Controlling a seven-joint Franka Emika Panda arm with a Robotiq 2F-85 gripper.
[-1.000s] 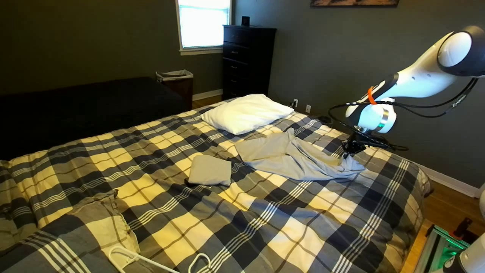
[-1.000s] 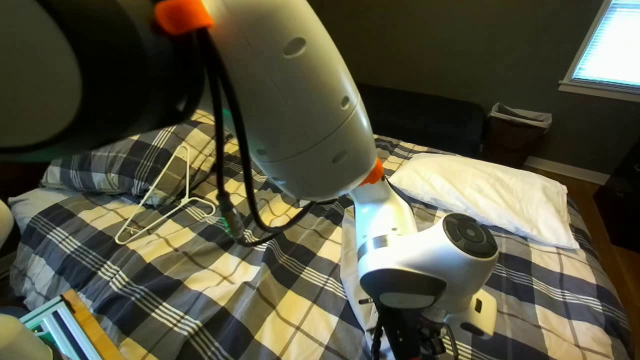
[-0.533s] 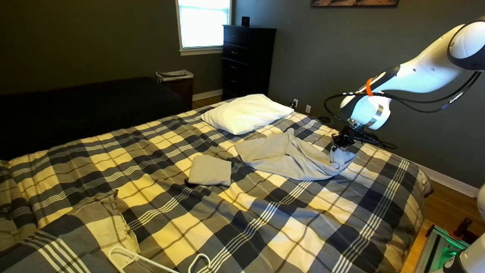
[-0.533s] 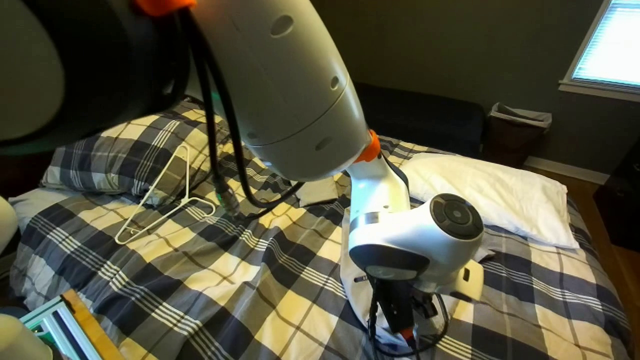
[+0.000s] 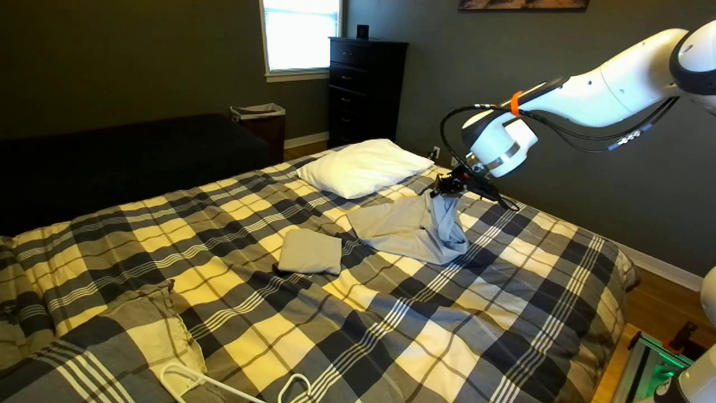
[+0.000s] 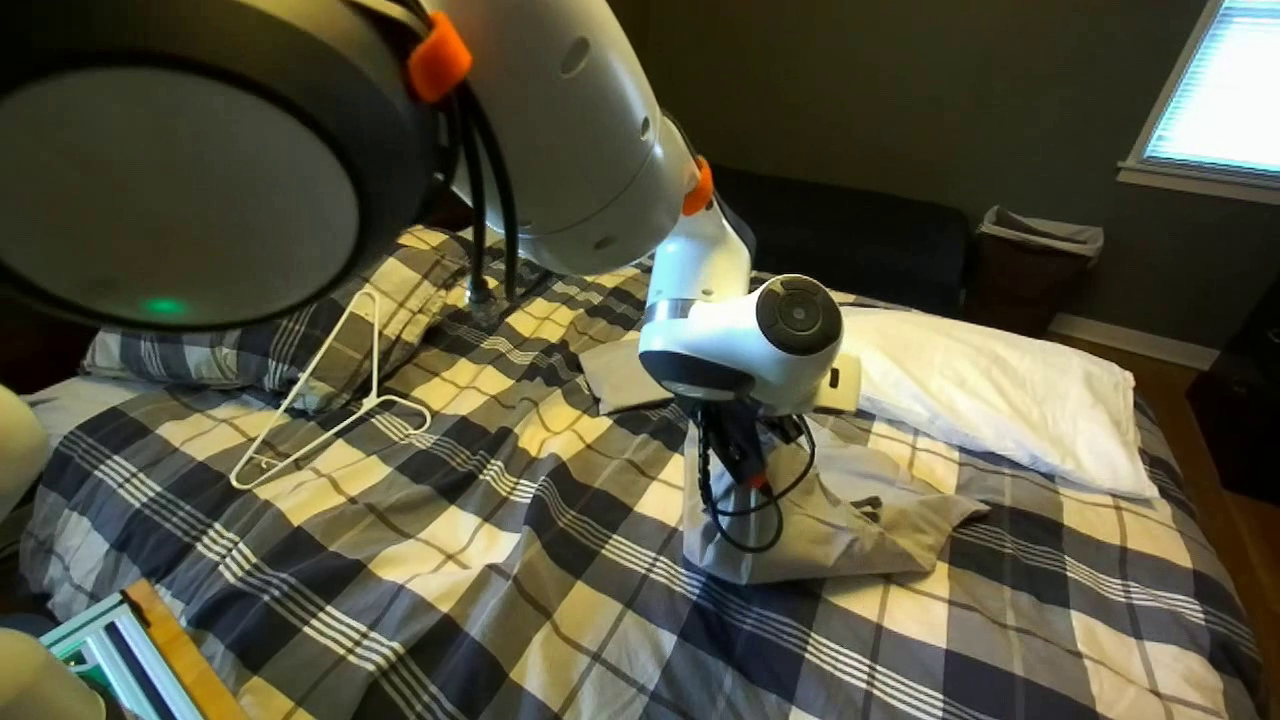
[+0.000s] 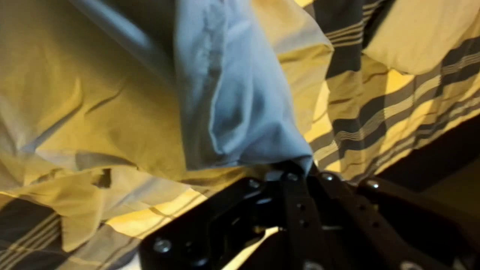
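Observation:
A loose grey cloth (image 5: 400,226) lies spread on the plaid bed, its one end lifted and folded over towards the rest. It shows in both exterior views (image 6: 850,550). My gripper (image 5: 439,192) is shut on the lifted end of this cloth, just above the bed. In the wrist view the cloth (image 7: 247,123) hangs from between the fingertips (image 7: 300,170), pinched at a corner. In an exterior view the arm hides the fingertips. A folded grey cloth (image 5: 310,252) lies flat beside the loose one; it also shows in the wrist view (image 7: 420,33).
A white pillow (image 5: 366,168) lies behind the loose cloth. A white hanger (image 6: 320,430) lies near the plaid pillow (image 6: 250,330). The plaid bedspread (image 5: 251,319) is wrinkled. A dark dresser (image 5: 366,92) and a lined bin (image 5: 258,126) stand beyond the bed.
My gripper has moved from the bed's near right towards the white pillow, pulling the held cloth end with it. The loose cloth's end is now folded back. The folded cloth has not moved.

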